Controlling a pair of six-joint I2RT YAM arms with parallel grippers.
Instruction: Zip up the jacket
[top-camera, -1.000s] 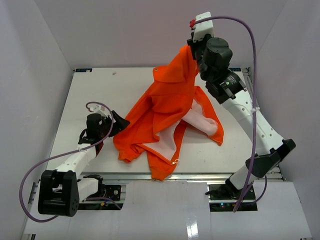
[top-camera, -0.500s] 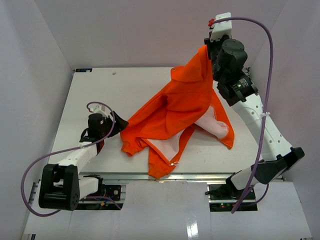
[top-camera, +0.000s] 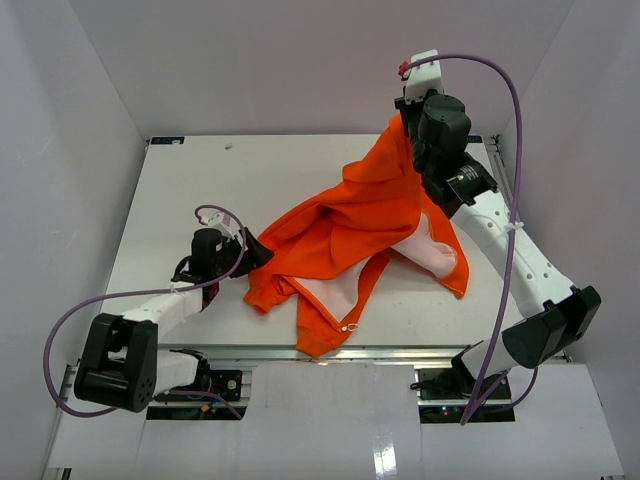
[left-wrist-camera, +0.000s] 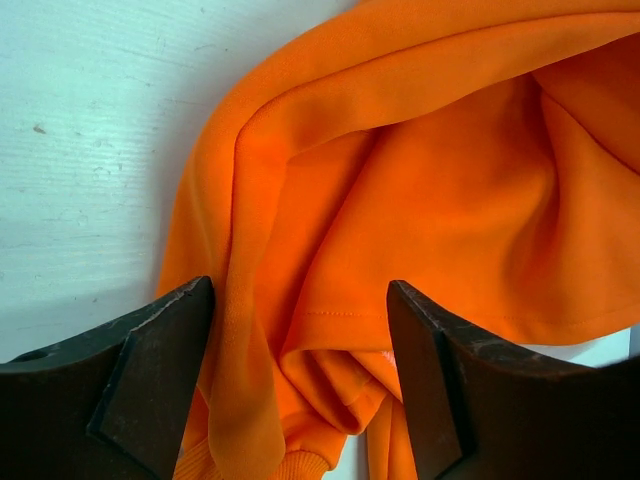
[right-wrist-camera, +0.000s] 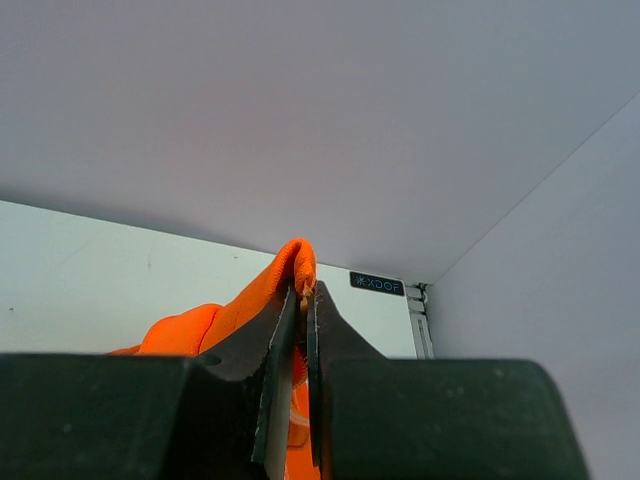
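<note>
Right gripper (right-wrist-camera: 303, 295): fingers pinched on a fold of the jacket (top-camera: 340, 225), holding it high over the far right of the table (top-camera: 180, 190); the rest drapes down to table centre. Left gripper (left-wrist-camera: 300, 292): fingers spread wide, low at the jacket's left edge, orange folds between them.

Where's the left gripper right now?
In the top view the left gripper is low over the table's left side, jaws open around the left fold of the jacket.
</note>
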